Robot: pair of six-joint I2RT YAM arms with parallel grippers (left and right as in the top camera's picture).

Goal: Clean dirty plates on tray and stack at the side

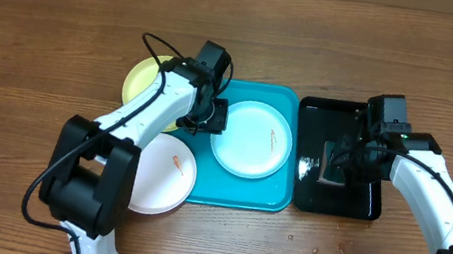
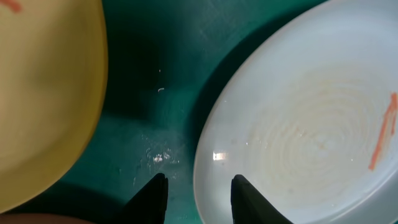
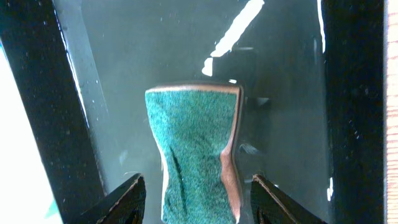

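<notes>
Green sponge lies untouched between the spread fingers of my right gripper. My left gripper, parted, straddles the rim of the light cyan plate. Overhead shows the white plate.

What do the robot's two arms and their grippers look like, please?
Both arms have smooth white links joined by chunky black joints. A thin black cable loops off the left arm; the right arm shows a small green light near its wrist. The left gripper and right gripper have plain black fingers.
</notes>
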